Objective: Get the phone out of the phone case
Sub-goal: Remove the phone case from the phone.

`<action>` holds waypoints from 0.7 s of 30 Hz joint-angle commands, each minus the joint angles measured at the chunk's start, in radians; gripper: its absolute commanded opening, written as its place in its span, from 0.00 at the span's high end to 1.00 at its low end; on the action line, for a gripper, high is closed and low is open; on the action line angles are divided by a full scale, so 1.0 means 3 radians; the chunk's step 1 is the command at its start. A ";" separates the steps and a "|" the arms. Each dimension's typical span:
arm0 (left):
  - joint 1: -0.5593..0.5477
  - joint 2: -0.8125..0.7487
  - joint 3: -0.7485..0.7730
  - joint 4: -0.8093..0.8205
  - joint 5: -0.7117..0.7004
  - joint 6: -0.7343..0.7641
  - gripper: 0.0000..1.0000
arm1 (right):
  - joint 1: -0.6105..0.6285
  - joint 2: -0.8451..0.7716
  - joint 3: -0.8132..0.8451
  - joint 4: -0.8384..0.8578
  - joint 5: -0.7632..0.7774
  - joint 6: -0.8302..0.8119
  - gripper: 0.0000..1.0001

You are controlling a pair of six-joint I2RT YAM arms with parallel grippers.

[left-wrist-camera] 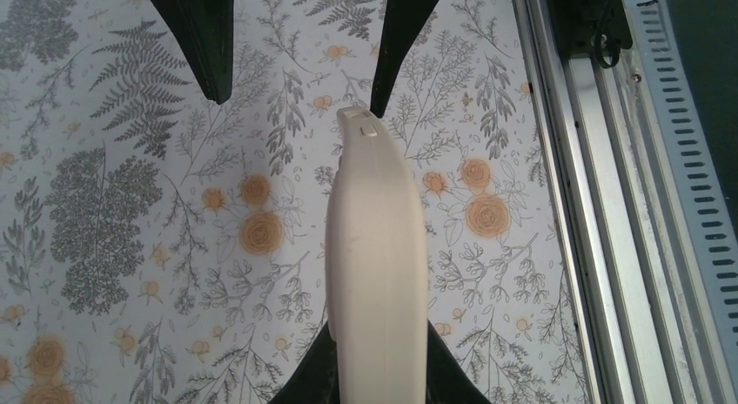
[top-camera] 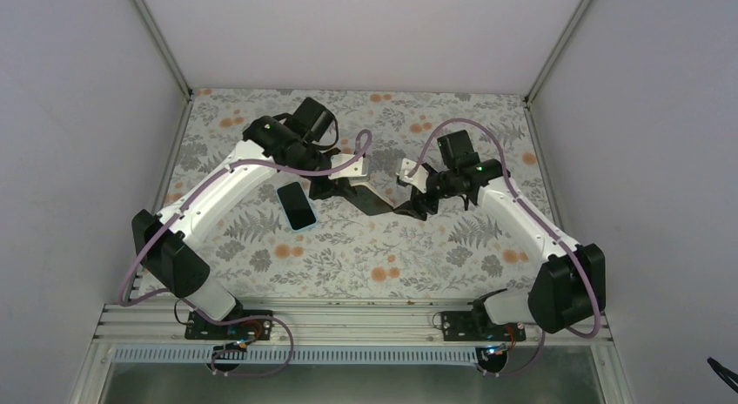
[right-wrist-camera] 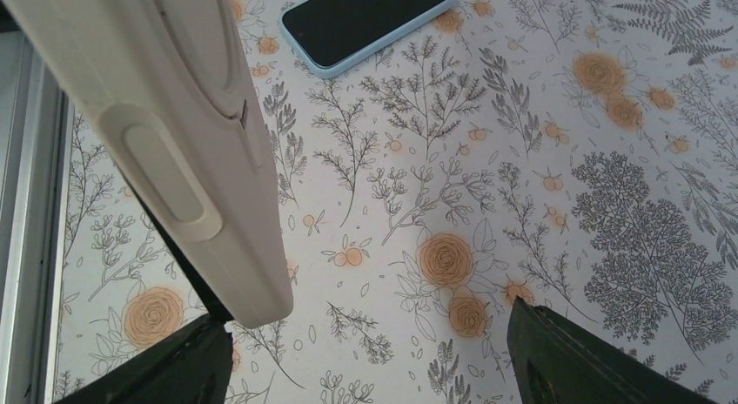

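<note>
We find the cream phone case [left-wrist-camera: 374, 265] nearest the lens, edge-on and held above the table [top-camera: 261, 273], pinched at one end by the left gripper [left-wrist-camera: 379, 382]. The right gripper [right-wrist-camera: 365, 330] is spread wide around the other end; contact unconfirmed. One case. One phone [top-camera: 297, 205], blue-edged, black screen up, lies flat on the table, apart.

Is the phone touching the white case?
Apart. The right wrist view shows the phone lying flat on the flowery table, with bare table between it and the case.
</note>
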 commanded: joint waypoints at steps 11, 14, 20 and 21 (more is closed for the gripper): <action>-0.0040 -0.0085 0.0006 -0.0155 0.0325 0.0131 0.98 | -0.0041 0.0037 0.0178 0.0146 0.0233 -0.0015 0.18; -0.0034 -0.0084 0.0002 -0.0124 0.0308 0.0115 0.98 | -0.0041 0.0047 0.0225 -0.0065 0.0200 -0.0089 0.18; -0.0029 -0.0048 0.0041 -0.0113 0.0318 0.0108 0.98 | -0.0041 -0.0009 0.0158 -0.0076 0.0221 -0.0088 0.18; -0.0029 -0.0038 0.0052 -0.0113 0.0327 0.0106 0.98 | -0.0041 -0.0005 0.0162 -0.0088 0.0213 -0.0091 0.18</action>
